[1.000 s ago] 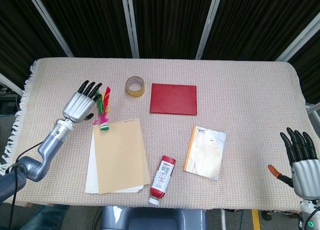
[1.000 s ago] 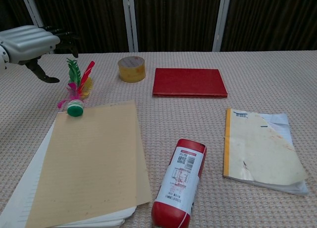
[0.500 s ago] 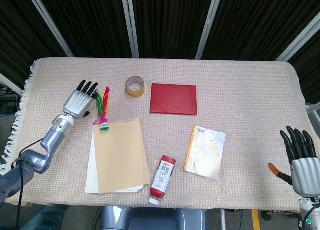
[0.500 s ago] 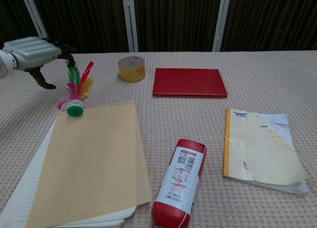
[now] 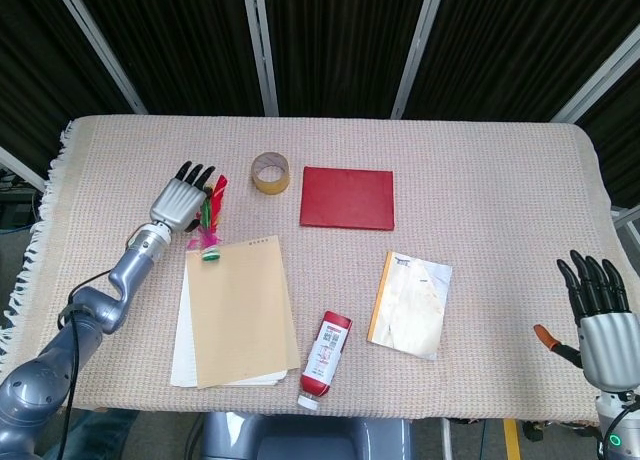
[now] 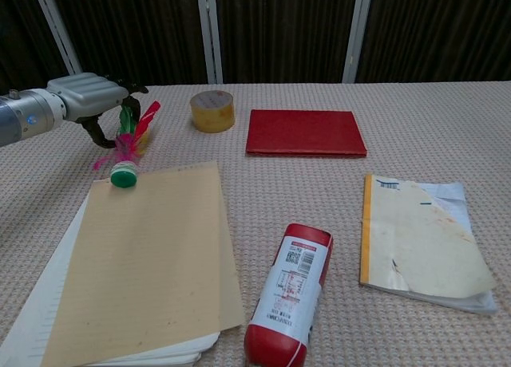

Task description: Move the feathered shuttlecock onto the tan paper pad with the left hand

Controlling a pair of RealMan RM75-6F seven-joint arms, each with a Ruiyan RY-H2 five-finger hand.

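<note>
**Left hand at shuttlecock, grasp unclear**

Feathered shuttlecock with green base (image 6: 124, 159) lies on the woven cloth-covered table (image 5: 480, 180), touching the top-left corner of the tan paper pad (image 6: 152, 255) — base resting on its edge. Left hand (image 5: 184, 198) sits over the feathers; can't tell if it grips. Right hand (image 5: 598, 315) w/ fingers spread, holding nothing, partly cut off.

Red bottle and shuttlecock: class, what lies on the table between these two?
Between the red bottle and the shuttlecock lies the tan paper pad, on top of white sheets. The head view shows it plainly; the chest view agrees.
</note>
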